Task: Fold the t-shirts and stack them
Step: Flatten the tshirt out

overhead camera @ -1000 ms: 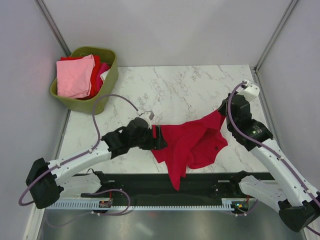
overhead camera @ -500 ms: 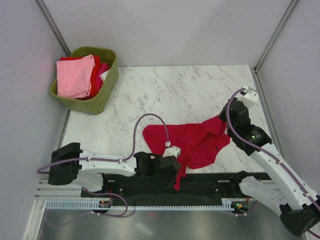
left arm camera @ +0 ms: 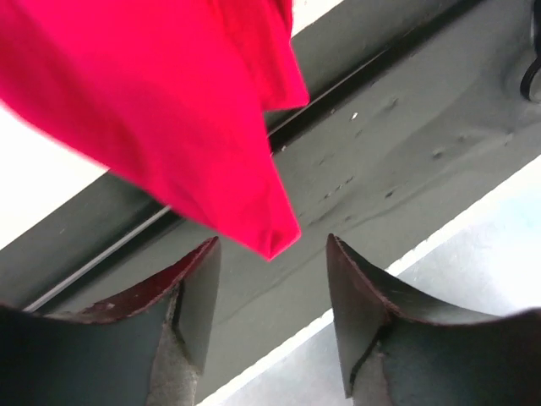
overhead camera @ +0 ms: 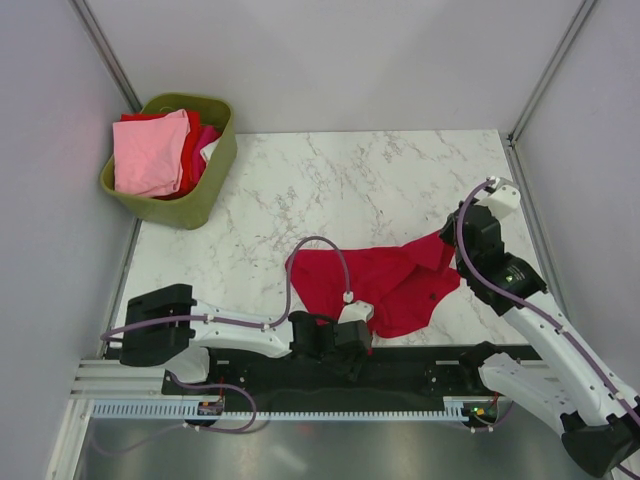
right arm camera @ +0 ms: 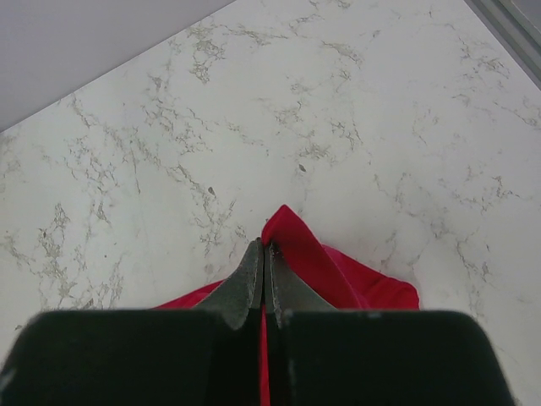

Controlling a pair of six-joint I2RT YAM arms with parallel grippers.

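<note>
A crimson red t-shirt (overhead camera: 390, 280) lies crumpled on the marble table, its lower corner (left arm camera: 272, 241) drooping over the front edge. My left gripper (overhead camera: 350, 350) is at that edge. In the left wrist view the left gripper (left arm camera: 272, 245) is open, with the cloth tip hanging level with its fingertips (left arm camera: 207, 262) and touching neither. My right gripper (overhead camera: 450, 245) is at the shirt's right corner. In the right wrist view the right gripper (right arm camera: 265, 247) is shut on a raised fold of the red cloth (right arm camera: 338, 271). More t-shirts, light pink (overhead camera: 150, 150) and red, sit in the basket.
An olive-green basket (overhead camera: 218, 165) stands at the table's far left corner. The dark base rail (left arm camera: 406, 144) runs below the front edge under my left gripper. Grey walls close in both sides, and bare marble (overhead camera: 370, 185) stretches behind the shirt.
My left arm swung from the shirt's left side down to the front edge, and its jaws narrowed. The shirt's left part now lies flat. The right gripper kept its hold.
</note>
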